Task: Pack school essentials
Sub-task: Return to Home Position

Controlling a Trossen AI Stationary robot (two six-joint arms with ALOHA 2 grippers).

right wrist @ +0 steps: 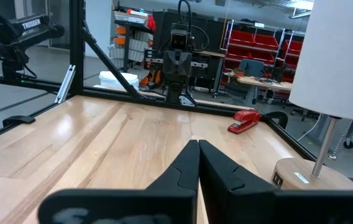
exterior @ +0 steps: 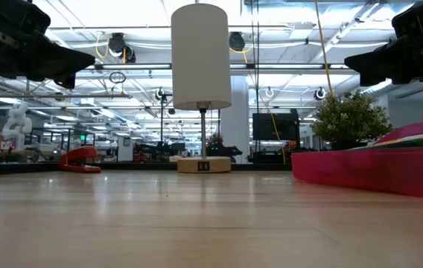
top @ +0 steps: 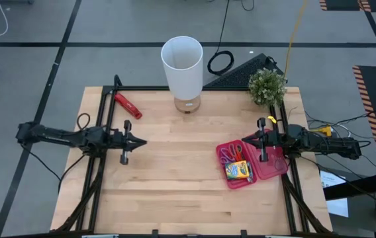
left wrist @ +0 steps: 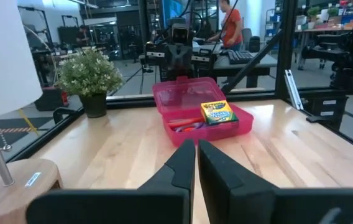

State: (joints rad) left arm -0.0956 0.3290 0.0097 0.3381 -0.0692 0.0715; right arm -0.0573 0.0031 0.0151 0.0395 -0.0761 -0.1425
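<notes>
The left gripper's (left wrist: 195, 163) dark fingers filled the foreground of its own wrist view, pressed together with only a sliver between them and nothing in them. It hung over the bare wood on the left of the table (top: 175, 178), pointing across at the pink case (left wrist: 242, 121) on the far side. The right gripper (right wrist: 197, 163) was the same: jaws closed on nothing. It sat at the right edge, just above the case's open lid.

As far as I could judge, the packing looked finished or nearly so. The case lay open near the right edge, and inside it stood the yellow-green crayon box (top: 238, 171), with the purple-handled scissors (top: 228, 155) and the red-handled scissors (top: 237, 151) tucked beside it. Some thin orange and red pieces lay along the tray's floor in the left wrist view; I took them for pens or the marker but could not tell them apart. No loose stationery but a red stapler showed anywhere on the wood.

What was left, I'd have said, was at most shutting the lid. The stapler lay far off near the back left corner, and the lamp (top: 183, 66) and small potted plant (top: 266, 84) stood along the back edge.
</notes>
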